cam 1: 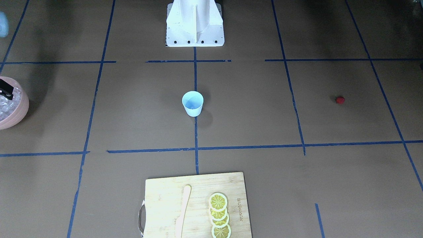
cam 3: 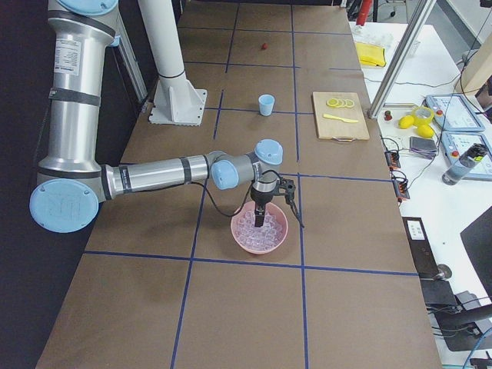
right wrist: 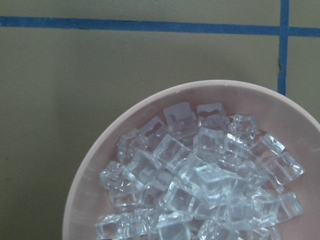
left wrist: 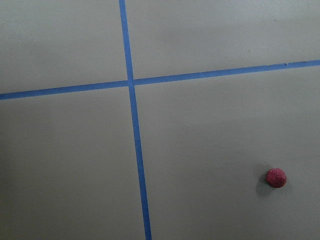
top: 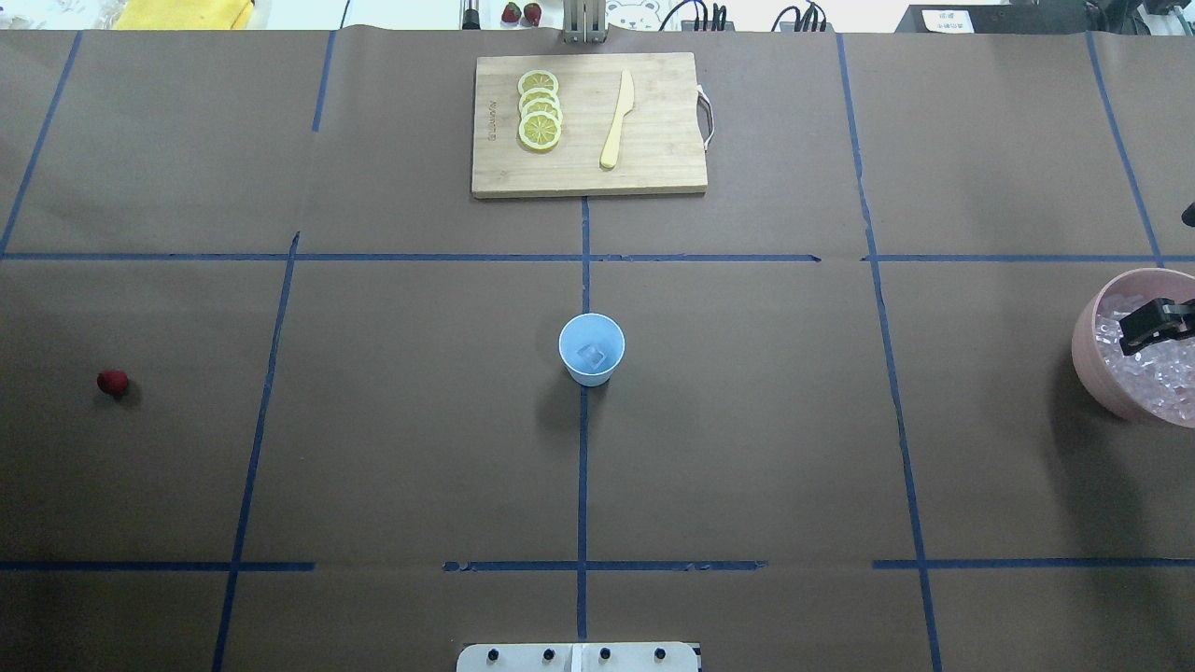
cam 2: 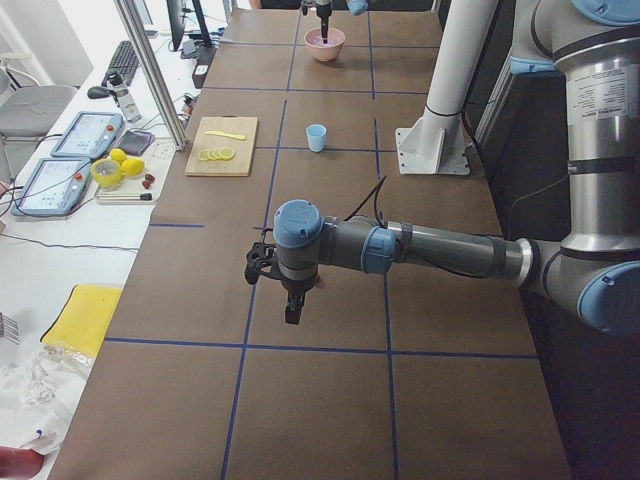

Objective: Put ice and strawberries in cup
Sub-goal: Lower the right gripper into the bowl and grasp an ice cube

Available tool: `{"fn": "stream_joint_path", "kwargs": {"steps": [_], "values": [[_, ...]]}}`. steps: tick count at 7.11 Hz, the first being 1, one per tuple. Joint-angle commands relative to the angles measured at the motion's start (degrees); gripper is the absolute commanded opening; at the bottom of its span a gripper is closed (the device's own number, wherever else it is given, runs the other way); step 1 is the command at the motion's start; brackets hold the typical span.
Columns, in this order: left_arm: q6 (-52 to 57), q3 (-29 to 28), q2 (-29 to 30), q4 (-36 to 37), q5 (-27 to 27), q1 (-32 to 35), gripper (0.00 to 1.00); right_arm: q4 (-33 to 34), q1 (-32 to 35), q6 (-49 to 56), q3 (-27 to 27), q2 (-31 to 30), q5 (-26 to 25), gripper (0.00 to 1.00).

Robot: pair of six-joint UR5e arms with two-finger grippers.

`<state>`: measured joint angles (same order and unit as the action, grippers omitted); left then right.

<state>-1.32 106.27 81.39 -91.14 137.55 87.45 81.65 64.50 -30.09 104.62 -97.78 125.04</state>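
Front-facing view: the cup (cam 1: pixel 192 103) stands upright at centre on a blue tape line (cam 1: pixel 196 145). What it holds is hard to make out here. At 9 o'clock from it, well apart, the pink bowl (cam 1: pixel 21 109) is cut by the frame edge and filled with ice (cam 1: pixel 6 109). A black part of the right gripper (cam 1: pixel 6 90) hangs over it. At 3 o'clock, well apart, the strawberry (cam 1: pixel 340 99) lies on the bare table (cam 1: pixel 132 115). At 6 o'clock a cutting board (cam 1: pixel 162 198) carries lemon slices (cam 1: pixel 218 213) and a wooden knife (cam 1: pixel 182 211).

Overhead view: one clear cube of ice lies on the cup's bottom. The bowl, at 3 o'clock, is partly cut off. The right gripper's tip is over the heap, and I cannot tell whether its jaws are spread or closed.

Exterior left view: the left gripper (cam 2: pixel 291 305) points down above the table. Its jaw state cannot be told.

Exterior right view: the right gripper reaches down into the bowl among the cubes.

Left wrist view: the strawberry lies at 4 o'clock from a tape crossing.

Right wrist view: heaped cubes fill the bowl, which is cut off at 3 and 6 o'clock.
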Motion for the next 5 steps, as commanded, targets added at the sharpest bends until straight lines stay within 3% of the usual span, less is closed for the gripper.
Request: {"fn": "stream_joint_path", "kwargs": {"steps": [1, 5], "values": [[0.00, -0.01, 0.00, 0.00, 0.00, 0.00, 1.00, -0.62, 0.01, -0.24, -0.38, -0.56, 0.65, 0.89], [0.00, -0.01, 0.00, 0.00, 0.18, 0.00, 1.00, -0.79, -0.17, -0.23, -1.34, -0.48, 0.65, 0.86]]}}
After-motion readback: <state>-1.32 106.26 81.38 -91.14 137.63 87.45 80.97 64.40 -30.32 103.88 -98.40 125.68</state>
